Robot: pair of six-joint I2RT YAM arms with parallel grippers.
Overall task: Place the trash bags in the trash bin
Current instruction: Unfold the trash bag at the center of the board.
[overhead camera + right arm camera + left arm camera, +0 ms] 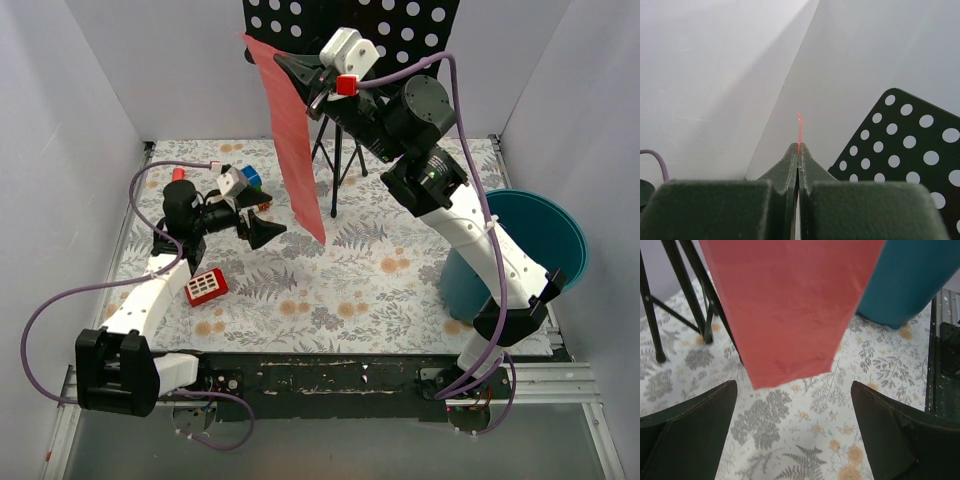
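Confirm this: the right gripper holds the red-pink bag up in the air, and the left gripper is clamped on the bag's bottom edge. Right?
Not quite. The right gripper holds the trash bag up, but the left gripper is open, its jaws spread wide and clear of the bag's bottom edge; the left wrist view shows it.

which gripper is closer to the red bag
Right. The right gripper is shut on the top edge of the bag, so the bag hangs from it. The left gripper is open, low near the bag's bottom end and not touching it.
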